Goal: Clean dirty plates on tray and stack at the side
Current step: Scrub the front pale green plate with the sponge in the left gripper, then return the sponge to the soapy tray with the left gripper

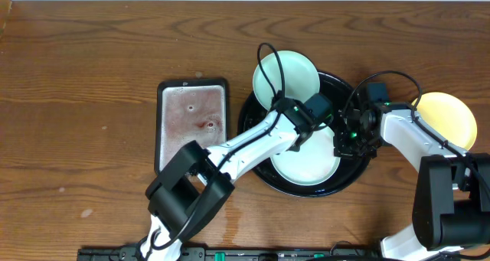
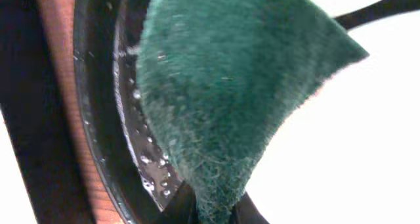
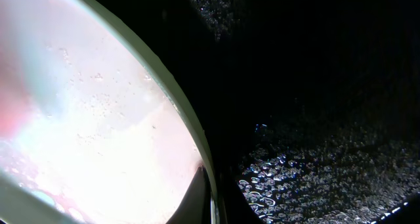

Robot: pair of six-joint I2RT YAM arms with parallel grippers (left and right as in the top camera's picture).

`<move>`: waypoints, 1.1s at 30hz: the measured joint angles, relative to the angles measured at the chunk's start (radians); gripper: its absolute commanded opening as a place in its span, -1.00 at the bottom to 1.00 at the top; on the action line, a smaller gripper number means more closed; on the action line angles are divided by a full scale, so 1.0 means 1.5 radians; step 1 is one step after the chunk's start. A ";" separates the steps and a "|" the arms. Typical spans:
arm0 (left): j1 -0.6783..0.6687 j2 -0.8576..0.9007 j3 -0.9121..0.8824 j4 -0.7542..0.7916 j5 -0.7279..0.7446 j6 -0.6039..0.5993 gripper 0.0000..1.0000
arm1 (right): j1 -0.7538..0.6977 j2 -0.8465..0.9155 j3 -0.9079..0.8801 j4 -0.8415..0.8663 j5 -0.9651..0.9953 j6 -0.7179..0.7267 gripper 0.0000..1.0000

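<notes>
Far left: rectangular black tray (image 1: 191, 123) of foamy, red-tinged water, on the brown tabletop (image 1: 76, 100), untended. Next right: upper mint plate (image 1: 287, 77), looks clean from overhead, lying over the upper-left rim of the round black tray (image 1: 256, 158), partly off it. Left gripper (image 1: 321, 112) is over the tray's middle with its jaws pinched tight on a green scouring pad (image 2: 223, 86). In the left wrist view the pad hangs forward over the wet tray wall and the edge of the lower mint plate (image 1: 306, 165); cannot tell if it touches the plate. That plate sits inside the round tray, towards its near side. The right wrist view shows a pink-red film and droplets on its face, so it is not yet clean. Right gripper (image 1: 348, 142) is at the plate's right edge, jaws closed, and the rim appears to run between them. Judged a steadying hold on the plate. Far right: yellow plate (image 1: 444, 119), flat on bare wood, apart from the tray, no streaks visible. Step in hand, as judged: scrubbing the last plate in the tray, one arm bracing, the other wiping. The next move calls for the pad carried away to the foamy tray at far left while the rim grip holds. The lift to the side comes afterwards. No plates stacked yet.
</notes>
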 measured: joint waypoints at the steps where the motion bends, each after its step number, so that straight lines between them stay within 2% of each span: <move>1: 0.001 -0.006 0.001 -0.002 0.002 0.000 -0.85 | 0.000 0.000 0.000 0.000 0.000 0.000 -0.97; 5: 0.009 -0.061 0.001 -0.034 0.012 0.000 -0.85 | 0.000 0.000 0.000 0.000 0.000 0.000 -0.97; 10: 0.049 -0.160 0.003 -0.124 0.020 0.000 -0.85 | 0.000 0.000 0.000 0.001 0.001 0.000 -0.97; 14: 0.141 -0.208 0.006 -0.173 0.017 0.001 -0.85 | 0.000 0.000 0.000 0.002 0.001 0.000 -0.97; 18: 0.235 -0.213 -0.019 -0.140 0.015 0.015 -0.85 | 0.000 0.000 0.000 0.002 0.001 0.000 -0.97; 20: 0.274 -0.213 -0.066 -0.090 0.027 0.034 -0.73 | 0.000 0.000 0.000 0.002 0.001 0.000 -0.97; 23: 0.321 -0.213 -0.154 -0.018 0.052 0.064 -0.66 | 0.000 0.000 0.000 0.003 0.001 0.000 -0.97; 24: 0.336 -0.212 -0.177 -0.005 0.064 0.072 -0.57 | 0.000 0.000 0.000 0.003 0.001 0.000 -0.97; 26: 0.363 -0.209 -0.203 -0.004 0.090 0.086 -0.48 | 0.000 0.000 0.000 0.003 0.001 0.000 -0.97; 30: 0.415 -0.213 -0.209 -0.001 0.150 0.118 -0.11 | 0.000 0.000 0.000 0.016 0.002 -0.001 -0.97; 33: 0.430 -0.239 -0.209 -0.004 0.183 0.131 0.03 | -0.001 0.000 0.000 0.039 0.007 -0.009 -0.97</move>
